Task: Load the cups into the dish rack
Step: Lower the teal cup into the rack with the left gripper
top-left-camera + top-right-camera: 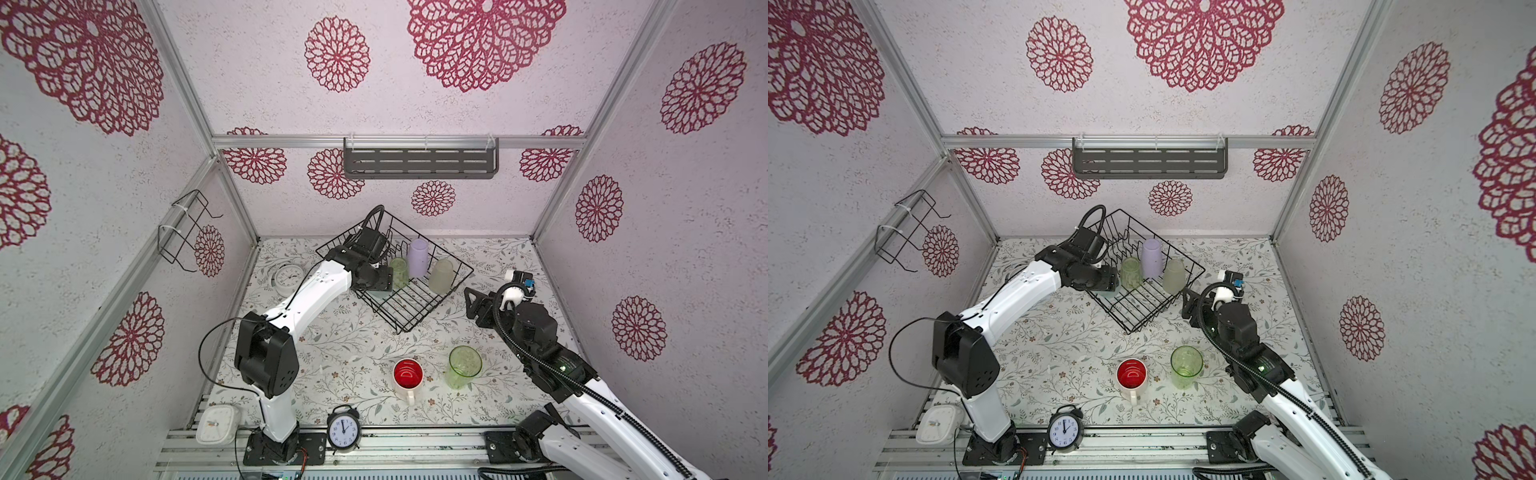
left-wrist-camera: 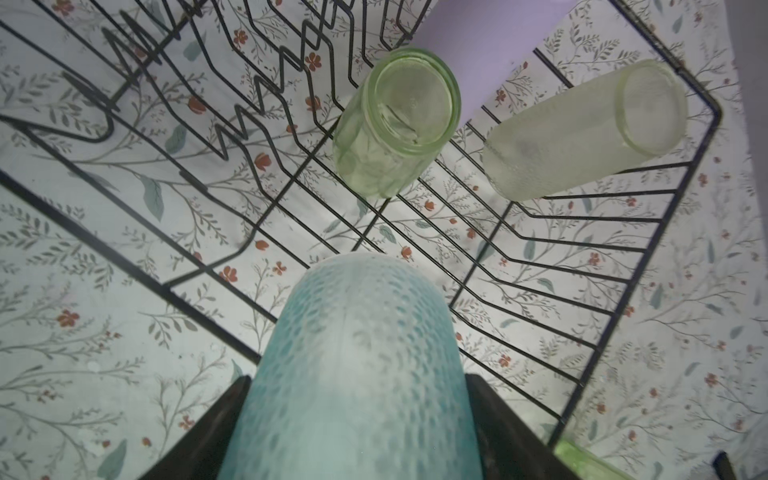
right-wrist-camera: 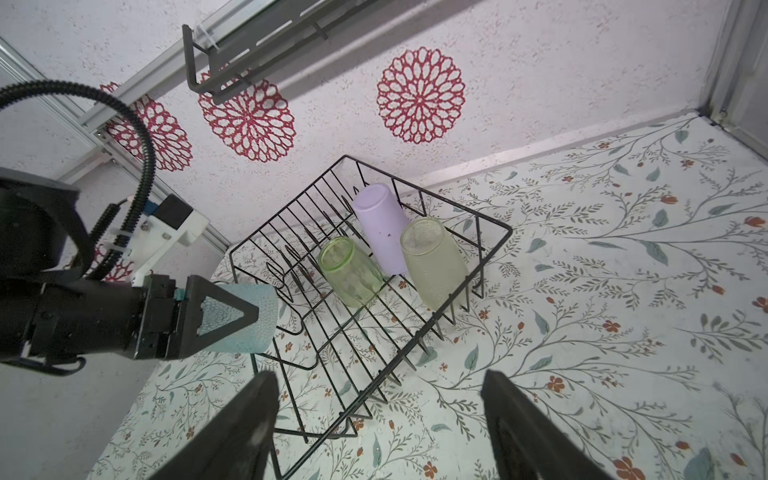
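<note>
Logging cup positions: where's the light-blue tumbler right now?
The light-blue tumbler is held in the left gripper at the left rim of the dish rack, nearest the green tumbler inside it; both wrist views show it best.

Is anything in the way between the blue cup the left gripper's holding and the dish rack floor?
Nothing visible does. The left gripper holds the light-blue tumbler over bare wires of the dish rack; the green tumbler stands further in.
</note>
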{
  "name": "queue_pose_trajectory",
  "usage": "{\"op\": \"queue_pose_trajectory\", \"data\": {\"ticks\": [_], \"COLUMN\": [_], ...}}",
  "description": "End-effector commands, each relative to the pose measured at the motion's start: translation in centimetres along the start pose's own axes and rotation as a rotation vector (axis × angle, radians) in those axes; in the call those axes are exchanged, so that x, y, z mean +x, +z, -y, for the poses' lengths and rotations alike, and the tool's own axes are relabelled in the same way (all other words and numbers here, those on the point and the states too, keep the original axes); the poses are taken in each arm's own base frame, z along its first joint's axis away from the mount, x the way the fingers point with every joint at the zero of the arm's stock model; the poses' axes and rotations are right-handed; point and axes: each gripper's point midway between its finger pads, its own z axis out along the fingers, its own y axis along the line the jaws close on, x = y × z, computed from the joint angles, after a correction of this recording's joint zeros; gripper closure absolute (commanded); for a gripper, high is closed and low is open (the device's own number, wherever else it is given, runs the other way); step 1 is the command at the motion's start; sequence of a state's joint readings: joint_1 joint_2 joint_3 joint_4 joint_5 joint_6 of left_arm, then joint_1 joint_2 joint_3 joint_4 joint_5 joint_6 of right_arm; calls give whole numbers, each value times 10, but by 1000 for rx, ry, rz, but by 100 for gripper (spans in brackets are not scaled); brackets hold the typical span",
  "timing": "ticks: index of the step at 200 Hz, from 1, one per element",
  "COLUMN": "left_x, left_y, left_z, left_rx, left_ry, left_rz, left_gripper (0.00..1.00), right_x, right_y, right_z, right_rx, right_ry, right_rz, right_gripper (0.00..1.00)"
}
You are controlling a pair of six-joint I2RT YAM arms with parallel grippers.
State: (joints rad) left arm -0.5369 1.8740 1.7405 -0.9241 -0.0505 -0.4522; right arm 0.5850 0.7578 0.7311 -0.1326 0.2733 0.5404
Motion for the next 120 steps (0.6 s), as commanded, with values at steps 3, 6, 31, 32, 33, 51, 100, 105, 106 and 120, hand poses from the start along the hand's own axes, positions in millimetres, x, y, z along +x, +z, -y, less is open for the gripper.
{"op": "queue_pose_trajectory", "data": {"ticks": [3,6,31,32,33,51,100,105,106,120], "left_x": [4,4,5,5,5,3,-2,-2,-2,-1], "left_y": [11,11,36,37,37,47,73,76,75,82], "left_z": [-12,-11,-12,-12,-12,-11,-10,-10,-10,-10], "left_rx": [-85,-84,-97,-96,-96,-81,-32,-29,-28,-26], "left_ry": [106,112,155,158,159,168,164,164,163,167], "left_rz": [-67,-69,-124,-126,-127,-138,-163,-168,-167,-181], "left_gripper": [33,33,31,31,31,30,29,29,29,28], "right_x": [-18,-18,-20,-20,-20,-20,-18,-18,-18,-18], "right_y": [-2,-1,2,2,2,5,7,7,7,6], "right_z": [-3,-4,-10,-10,-10,-12,-14,-14,-14,-13], "right_rx": [1,0,-12,-12,-12,-16,-26,-25,-25,-23], "right_ry": [-14,-15,-28,-28,-28,-26,-13,-12,-12,-14], "right_rz": [61,59,45,44,44,37,24,24,24,24], "right_gripper": [20,20,20,20,20,20,20,20,20,20]}}
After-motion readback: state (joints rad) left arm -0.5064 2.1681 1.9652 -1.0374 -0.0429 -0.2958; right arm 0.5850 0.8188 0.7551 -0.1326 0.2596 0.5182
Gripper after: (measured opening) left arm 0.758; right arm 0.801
